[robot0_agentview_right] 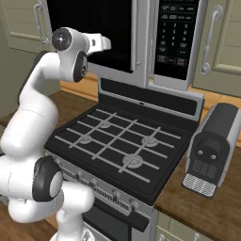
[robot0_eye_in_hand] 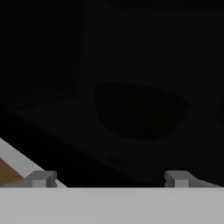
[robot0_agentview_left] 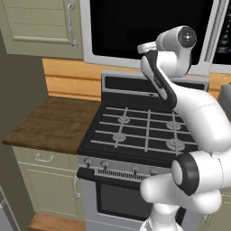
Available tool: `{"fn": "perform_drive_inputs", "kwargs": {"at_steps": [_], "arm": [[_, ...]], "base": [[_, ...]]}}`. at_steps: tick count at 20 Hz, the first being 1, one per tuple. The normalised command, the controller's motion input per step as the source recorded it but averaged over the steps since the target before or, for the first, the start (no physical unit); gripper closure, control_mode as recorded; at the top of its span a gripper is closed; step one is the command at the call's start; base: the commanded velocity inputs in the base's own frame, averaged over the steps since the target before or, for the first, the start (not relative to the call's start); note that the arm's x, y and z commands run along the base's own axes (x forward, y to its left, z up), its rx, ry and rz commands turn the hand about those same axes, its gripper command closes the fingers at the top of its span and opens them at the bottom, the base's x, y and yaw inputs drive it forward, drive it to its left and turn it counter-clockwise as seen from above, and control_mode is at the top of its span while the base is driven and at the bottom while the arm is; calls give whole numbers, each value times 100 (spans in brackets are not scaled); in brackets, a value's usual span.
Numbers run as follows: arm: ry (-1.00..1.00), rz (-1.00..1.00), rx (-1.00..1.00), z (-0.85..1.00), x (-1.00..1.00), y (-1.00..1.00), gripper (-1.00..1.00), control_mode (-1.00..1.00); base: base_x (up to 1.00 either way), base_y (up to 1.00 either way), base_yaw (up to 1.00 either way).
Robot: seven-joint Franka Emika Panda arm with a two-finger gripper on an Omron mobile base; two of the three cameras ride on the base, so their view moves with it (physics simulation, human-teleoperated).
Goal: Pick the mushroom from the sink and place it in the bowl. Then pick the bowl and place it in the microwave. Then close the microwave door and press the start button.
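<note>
Microwave door (robot0_agentview_left: 149, 25), a large black glass panel in a silver-grey frame, stands shut above the black gas stove (robot0_agentview_left: 144, 131). Seen dimly through the glass in the hand view, the round dark reddish-brown bowl (robot0_eye_in_hand: 140, 109) sits inside the microwave (robot0_agentview_right: 176, 33). The gripper (robot0_eye_in_hand: 109, 178) faces the glass, fingers spread wide and empty.

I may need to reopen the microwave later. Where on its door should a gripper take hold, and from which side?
Grip the long vertical bar handle along the right edge of the microwave door, beside the control strip. Come straight from the front with the jaws spread left to right, so they close across the upright bar. The rest of the door looks flat and offers no hold.
</note>
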Motion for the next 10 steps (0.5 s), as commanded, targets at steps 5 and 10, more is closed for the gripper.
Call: {"fn": "perform_drive_inputs", "kwargs": {"at_steps": [5, 10], "arm": [[-1, 9, 2, -7, 77, -32, -100, -100], [-2, 5, 1, -28, 97, -21, -100, -100]], "base": [[0, 0, 0], [0, 0, 0]]}}
